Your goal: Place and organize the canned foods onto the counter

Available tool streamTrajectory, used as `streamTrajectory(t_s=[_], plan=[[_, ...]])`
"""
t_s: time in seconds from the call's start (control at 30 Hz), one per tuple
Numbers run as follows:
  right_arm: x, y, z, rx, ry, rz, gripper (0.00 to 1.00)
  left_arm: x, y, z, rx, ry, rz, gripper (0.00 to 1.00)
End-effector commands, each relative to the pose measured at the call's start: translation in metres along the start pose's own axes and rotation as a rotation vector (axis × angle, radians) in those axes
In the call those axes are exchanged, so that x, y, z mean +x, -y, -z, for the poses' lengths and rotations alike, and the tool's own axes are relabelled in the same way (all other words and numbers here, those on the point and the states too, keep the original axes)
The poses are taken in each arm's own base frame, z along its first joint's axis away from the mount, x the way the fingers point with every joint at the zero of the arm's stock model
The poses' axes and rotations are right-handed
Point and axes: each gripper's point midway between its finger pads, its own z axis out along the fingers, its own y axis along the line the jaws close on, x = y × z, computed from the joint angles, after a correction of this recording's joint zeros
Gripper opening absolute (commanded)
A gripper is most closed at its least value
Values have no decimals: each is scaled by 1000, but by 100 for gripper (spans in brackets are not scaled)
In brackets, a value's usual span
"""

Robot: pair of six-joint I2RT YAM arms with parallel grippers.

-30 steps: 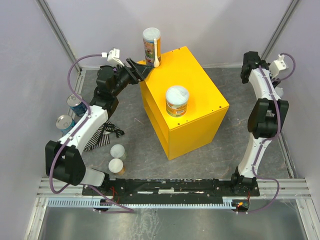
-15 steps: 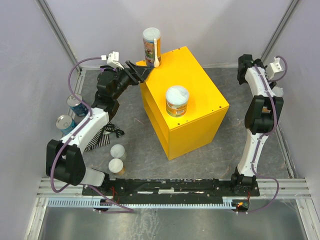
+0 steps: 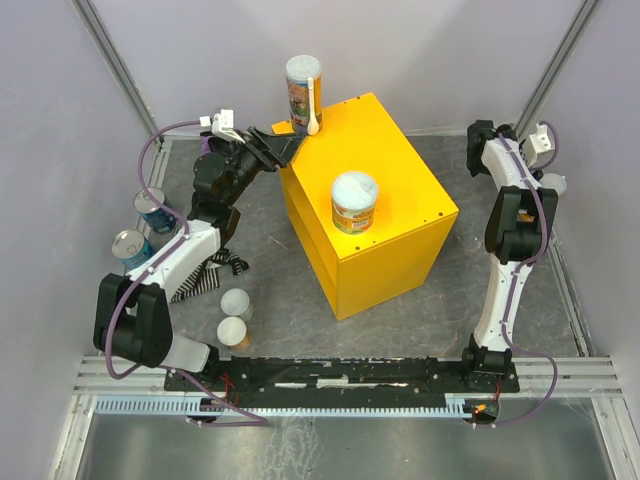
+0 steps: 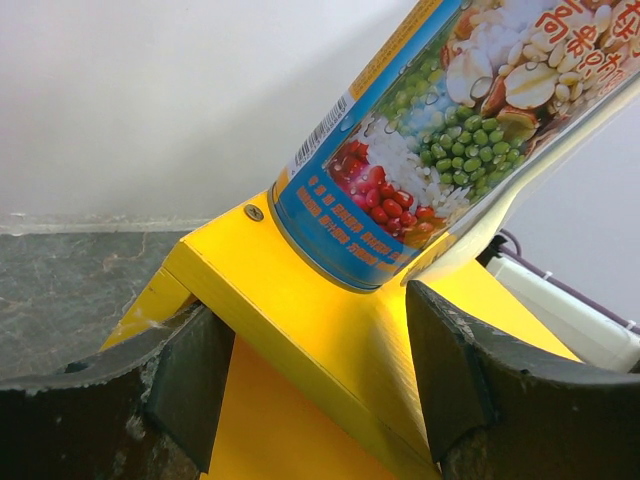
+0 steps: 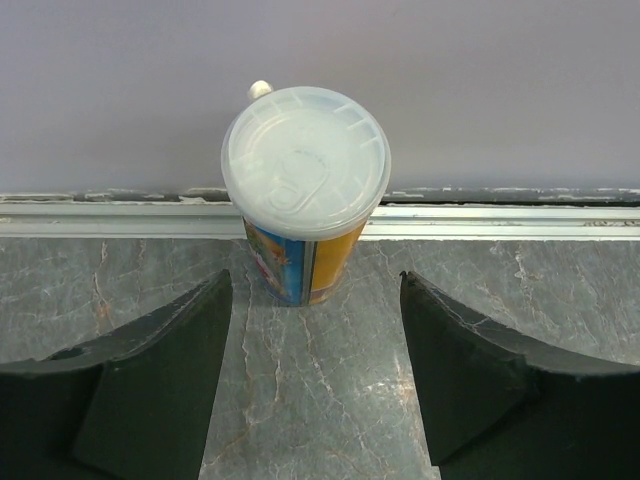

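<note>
Near left on the grey tabletop [image 3: 450, 300], close to the left arm base, stand 2 short tubs w/ white lids: a near tub [image 3: 232, 331] & a next tub [image 3: 237, 303], just beside each other. A bit further back lies a striped cloth [image 3: 205, 275], partly under the left arm. Past it, by the left wall, are 2 blue tins w/ silver tops: the near tin [image 3: 128, 246] & the far tin [image 3: 152, 209].

In the middle sits the big yellow box [image 3: 400, 170]. An orange tub [image 3: 354, 203] w/ a pale lid stands upright on top of it, close to the near left corner.

At the box's far left corner stands a tall tube [image 3: 303, 92], upright, right at the edge, w/ a white spoon [image 3: 314, 105] on its side. Its label shows beans & grains. The left fingers [image 3: 270, 143] are right by that corner, spread apart. In the left wrist view the tube's bottom shows btwn them w/ a gap on the left side. Nothing is pinched.

Far right, the right arm is stretched toward the back corner. The right fingers [image 5: 150, 390] are spread wide & hold nothing. In front of them one more can [image 5: 305, 165], w/ a clear lid & a blue & orange label, stands upright on the tabletop by the far wall rail, not on the yellow box. The fingers don't touch it.
</note>
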Motion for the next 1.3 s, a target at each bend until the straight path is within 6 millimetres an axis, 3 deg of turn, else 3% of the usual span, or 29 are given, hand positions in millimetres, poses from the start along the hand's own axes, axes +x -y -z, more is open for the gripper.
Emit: streamTrajectory(t_s=[0.0,0.43,0.97,1.07,1.13,1.27], plan=[[3,2,-10,30,56,-13,76,30,-14,5,3,-69,2,74],[12,-8,-22,56,96,-59,76,46,-26,2,-7,-90,7,74],[1,-15,-25,59,143,-100,78,59,-35,-18,20,-123,6,74],[-1,-15,-25,58,146,-106,85,63,-37,-21,27,-134,7,74],[-2,-16,-25,58,148,-111,96,65,-38,-23,31,-139,7,74],[-2,-18,-25,57,147,-112,99,68,-39,-27,43,-154,5,74]])
